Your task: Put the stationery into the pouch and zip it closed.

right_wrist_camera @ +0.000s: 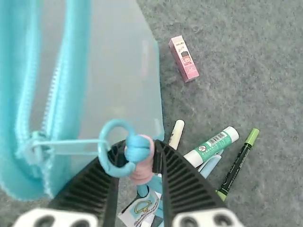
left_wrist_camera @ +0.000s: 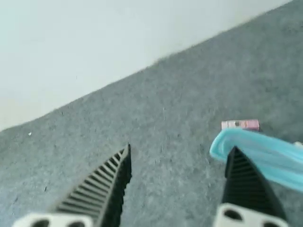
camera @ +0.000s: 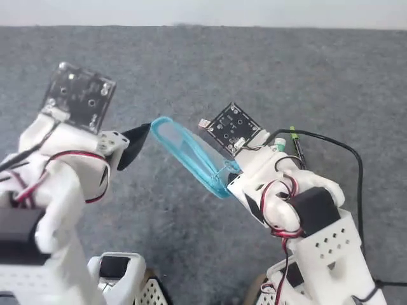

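Right wrist view: loading not yet begun, right gripper (right_wrist_camera: 137, 147) clenched on the zip cord (right_wrist_camera: 139, 143) holds the pouch (right_wrist_camera: 111, 71) up near eraser (right_wrist_camera: 183, 57) and pens (right_wrist_camera: 239, 163) on the carpet (right_wrist_camera: 251, 71); left gripper (left_wrist_camera: 180, 150), jaws spread beside its far end, probably must grip there next.

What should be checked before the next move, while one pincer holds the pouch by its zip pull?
1. Right pincer shut on the zip pull: ok.
2. Left pincer open, near the far end of the pouch: ok.
3. Left pincer touching the pouch: cannot tell.
4. Zip open, its two rows apart: ok, as far as it shows.
5. Stationery inside the pouch: not ok; the pink eraser, glue stick and green pen lie on the table.
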